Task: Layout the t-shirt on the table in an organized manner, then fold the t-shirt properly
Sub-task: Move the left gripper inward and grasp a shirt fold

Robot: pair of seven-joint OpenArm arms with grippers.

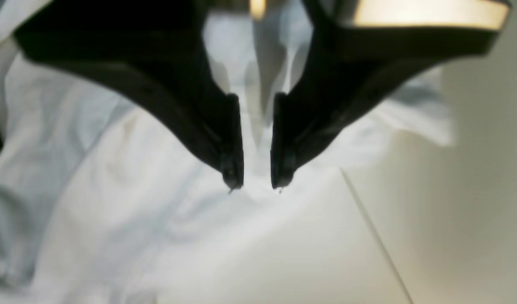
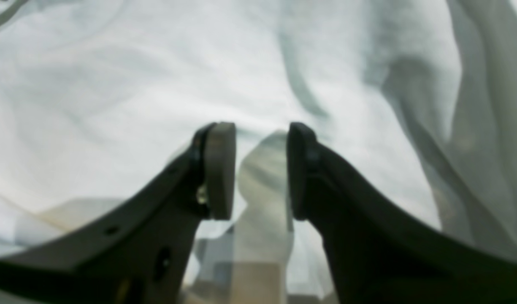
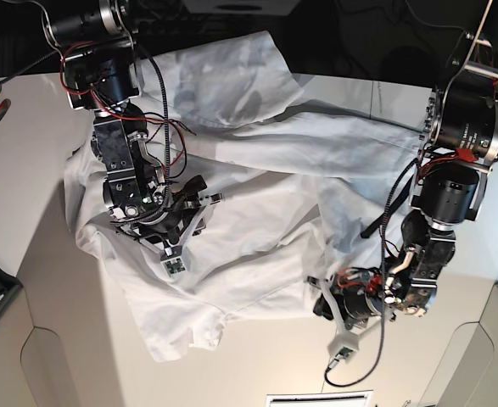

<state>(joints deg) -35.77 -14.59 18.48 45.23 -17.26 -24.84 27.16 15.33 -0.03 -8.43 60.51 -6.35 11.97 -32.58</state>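
The right hand [image 2: 261, 171] has its two dark fingers [image 2: 218, 169] parted, with a gap between the pads. Beyond them the white t-shirt [image 2: 136, 84] fills the view, creased, with deeper folds on the right.

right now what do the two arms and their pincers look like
Both arms are black, blocky metal with exposed screws. The right arm trails red and black wires; the left arm has a black cable and red wires near its wrist. Each pincer, left and right, has two curved black fingers with flat pads.
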